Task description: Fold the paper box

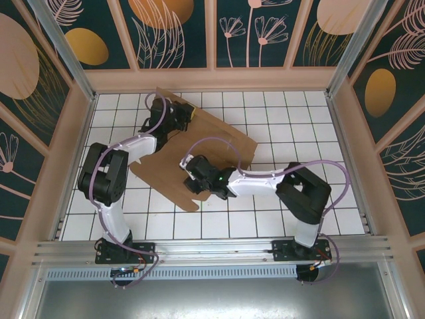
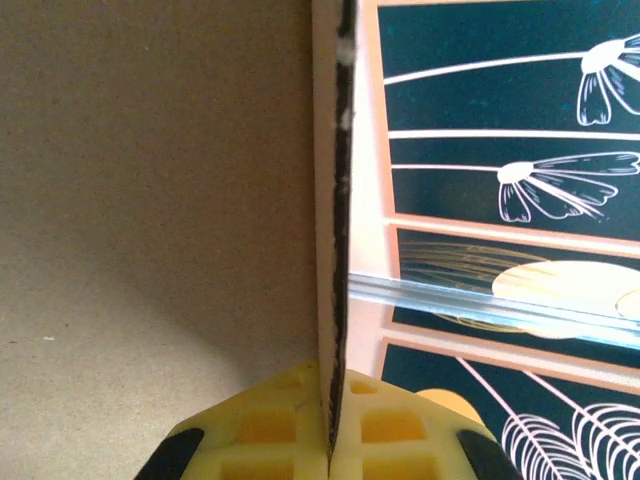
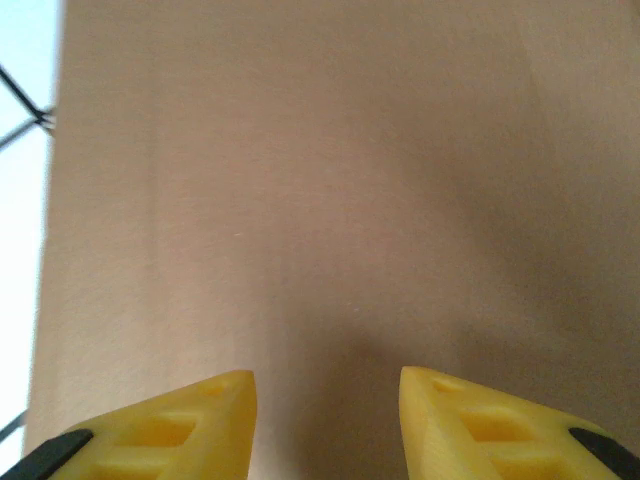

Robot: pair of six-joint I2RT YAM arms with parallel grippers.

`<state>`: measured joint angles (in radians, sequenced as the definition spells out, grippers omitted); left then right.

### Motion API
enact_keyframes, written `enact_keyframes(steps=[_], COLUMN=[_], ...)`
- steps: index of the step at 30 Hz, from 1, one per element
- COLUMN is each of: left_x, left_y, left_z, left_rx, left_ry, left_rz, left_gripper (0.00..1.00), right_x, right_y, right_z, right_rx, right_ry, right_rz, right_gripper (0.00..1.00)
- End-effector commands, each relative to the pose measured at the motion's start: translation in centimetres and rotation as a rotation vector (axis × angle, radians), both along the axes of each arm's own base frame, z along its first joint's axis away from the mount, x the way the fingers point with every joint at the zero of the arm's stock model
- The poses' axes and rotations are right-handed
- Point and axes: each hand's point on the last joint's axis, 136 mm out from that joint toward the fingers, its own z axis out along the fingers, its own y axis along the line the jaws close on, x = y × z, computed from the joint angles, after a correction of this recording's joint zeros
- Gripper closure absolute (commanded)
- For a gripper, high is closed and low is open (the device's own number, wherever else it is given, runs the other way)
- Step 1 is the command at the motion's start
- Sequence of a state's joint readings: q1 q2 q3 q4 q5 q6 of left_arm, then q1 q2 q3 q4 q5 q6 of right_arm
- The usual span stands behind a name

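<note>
One paper box [image 1: 212, 123] — edge between left jaws, face under right jaws.

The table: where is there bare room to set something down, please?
Bare tiles lie between the paper box and the right wall, and near-side between the arm bases. Crowded centre-left: both arms over the box.

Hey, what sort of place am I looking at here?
Likely a robot test enclosure: a white tiled floor boxed in by floral wall panels, an aluminium rail at the near edge, and a paper box lying on the tiles.
</note>
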<state>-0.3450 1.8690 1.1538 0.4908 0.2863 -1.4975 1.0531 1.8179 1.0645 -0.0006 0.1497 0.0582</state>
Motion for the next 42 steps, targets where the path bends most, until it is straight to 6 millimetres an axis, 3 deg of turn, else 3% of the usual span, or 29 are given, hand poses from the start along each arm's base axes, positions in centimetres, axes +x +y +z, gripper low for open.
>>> enact_keyframes(steps=[1, 8, 9, 12, 14, 18, 20, 23, 26, 29, 34, 37, 42], left_x=[-0.3, -2.4, -2.8, -3.5, -3.8, -3.9, -3.9, -3.6, -3.4, -3.3, -3.6, -3.9, -5.0], left_y=[2.0, 4.7, 5.0, 5.8, 6.1, 6.3, 6.3, 6.0, 5.5, 5.4, 6.2, 6.8, 8.2], left_z=[2.3, 0.2, 1.1, 0.9, 1.2, 2.0, 2.4, 2.5, 2.7, 2.8, 2.7, 2.5, 2.5], left_rx=[-0.01, 0.06, 0.055, 0.074, 0.078, 0.051, 0.033, 0.024, 0.004, -0.006, 0.02, 0.066, 0.093], left_ry=[-0.075, -0.085, -0.112, -0.129, -0.156, -0.218, -0.239, -0.244, -0.254, -0.259, -0.25, -0.227, -0.227], left_rz=[0.104, 0.195, 0.205, 0.227, 0.234, 0.253, 0.257, 0.245, 0.228, 0.226, 0.255, 0.278, 0.331], left_gripper=[1.0, 1.0, 1.0, 1.0, 1.0, 1.0, 1.0, 1.0, 1.0, 1.0, 1.0, 1.0, 1.0], right_x=[2.0, 2.9, 2.9, 3.0, 3.5, 3.2, 2.1, -0.6, -3.3, -4.1, -2.8, -1.8, 1.4], right_y=[-2.3, -8.1, -8.8, -11.0, -11.9, -8.8, -6.7, -3.7, -1.4, -1.0, -4.1, -6.5, -12.1], right_z=[-1.6, -5.5, -6.0, -7.4, -7.1, -1.9, -0.4, -0.4, -1.6, -3.7, -7.3, -7.9, -8.5], right_rx=[0.026, -0.11, -0.132, -0.202, -0.227, -0.053, -0.009, 0.007, 0.005, -0.032, -0.162, -0.203, -0.29], right_ry=[0.114, 0.188, 0.197, 0.214, 0.181, 0.101, 0.09, 0.134, 0.192, 0.252, 0.298, 0.313, 0.311], right_rz=[-0.127, -0.249, -0.265, -0.313, -0.333, -0.242, -0.16, -0.027, 0.086, 0.102, -0.019, -0.082, -0.265], right_gripper=[0.62, 0.7, 0.71, 0.73, 0.77, 0.76, 0.76, 0.75, 0.78, 0.99, 1.0, 1.0, 1.0])
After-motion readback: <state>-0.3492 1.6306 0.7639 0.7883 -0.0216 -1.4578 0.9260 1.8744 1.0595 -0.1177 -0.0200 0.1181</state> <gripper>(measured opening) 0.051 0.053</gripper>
